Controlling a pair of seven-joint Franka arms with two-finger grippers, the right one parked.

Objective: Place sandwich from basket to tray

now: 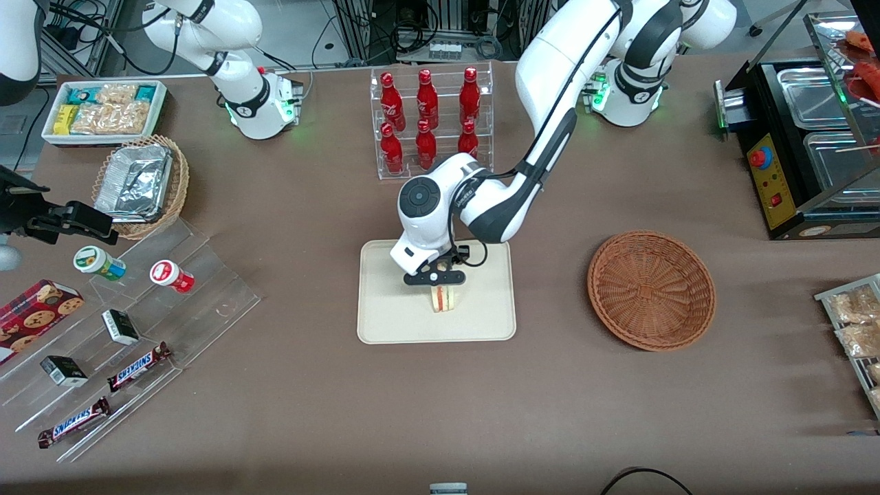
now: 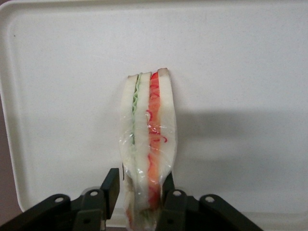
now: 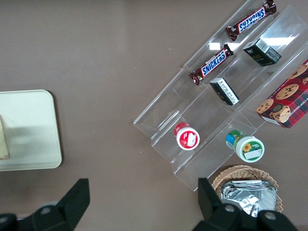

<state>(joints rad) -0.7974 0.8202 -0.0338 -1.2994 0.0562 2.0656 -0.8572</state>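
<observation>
- Tray: cream, rectangular, rounded corners, low rim; flat on the brown table, nearest of the task's things to the front camera. Bare around the sandwich on every side; plenty of room for the set-down.
- Sandwich: wrapped triangular wedge, white bread with red, orange and green layers; standing on edge over the middle of the tray, cut side toward the front camera. Seen from the wrist: shadow close alongside, so judged on the tray or just above it; actual contact not certain.
- Gripper: directly above the sandwich; jaws pinching the wedge across its bread faces, near one end.
- Step in hand, judged: release onto the tray. To be done well: lowered until the bottom edge bears on the tray, jaws spread slowly and evenly, then lifted straight up clear of the wrap. Narrow wedge on edge likely to tip; film likely to cling to a fingertip; sideways drag to be avoided.
- Basket: round, reddish-brown wicker, empty; on the table toward the working arm's end, well apart from the tray.
- Bottle rack: clear acrylic, six red bottles; farther from the front camera than the tray, out of the work.
</observation>
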